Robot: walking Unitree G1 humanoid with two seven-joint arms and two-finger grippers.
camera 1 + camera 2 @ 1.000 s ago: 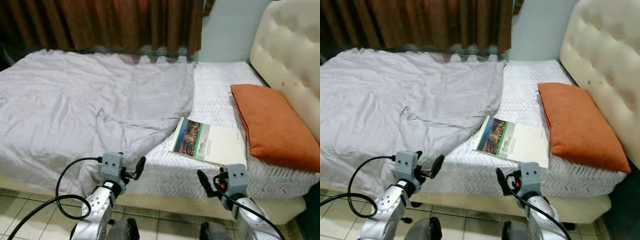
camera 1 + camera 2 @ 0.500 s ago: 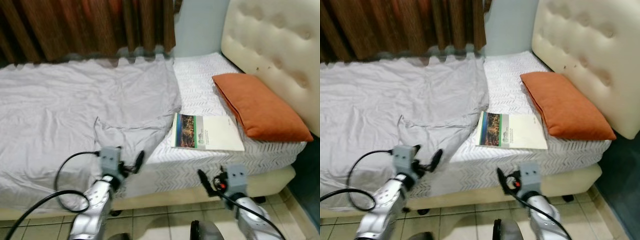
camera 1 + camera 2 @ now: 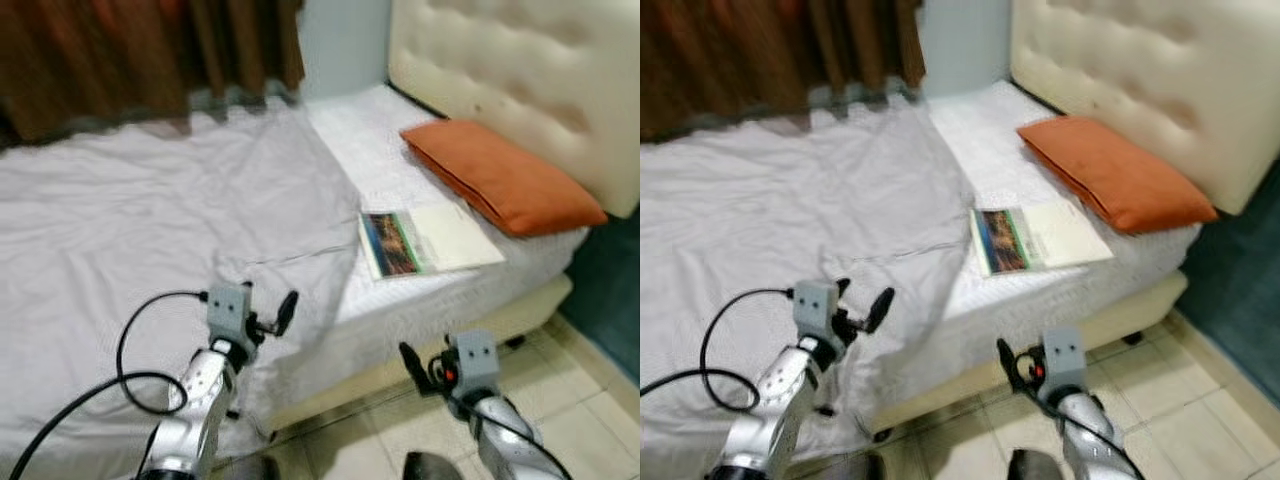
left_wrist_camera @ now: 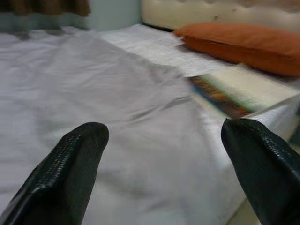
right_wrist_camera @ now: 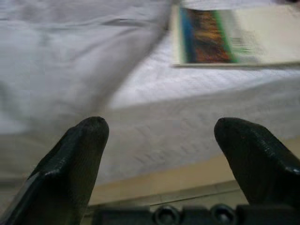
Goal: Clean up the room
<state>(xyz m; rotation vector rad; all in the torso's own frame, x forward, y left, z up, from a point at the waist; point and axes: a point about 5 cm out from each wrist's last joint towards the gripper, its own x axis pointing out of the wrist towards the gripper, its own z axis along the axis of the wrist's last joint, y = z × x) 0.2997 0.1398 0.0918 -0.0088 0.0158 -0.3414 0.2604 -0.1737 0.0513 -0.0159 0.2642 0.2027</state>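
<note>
Bed [image 3: 420, 310] with grey sheet [image 3: 150, 210] across left; book [image 3: 425, 238] near right edge, just beside orange pillow [image 3: 500, 175] against headboard [image 3: 520, 70]. Left gripper [image 4: 164, 164] over sheet, fingers [image 4: 70, 173] spread wide, empty. Right gripper [image 5: 159, 159] low before bed's near side, fingers [image 5: 75, 159] apart, touching nothing.

Left arm [image 3: 195, 400]: silver, raised forward, forearm angled up, black cable looping off wrist. Left gripper [image 4: 164, 164]: fingers [image 4: 70, 173] spread wide apart, nothing between them, tips pointing ahead. Right arm [image 3: 500, 445]: silver, bent low, forearm rising toward wrist block with red dot. Right gripper [image 5: 159, 159]: fingers [image 5: 75, 159] likewise parted wide, gap between them empty, tips aimed forward. Both grippers held at different heights, the left higher, well apart from each other.
</note>
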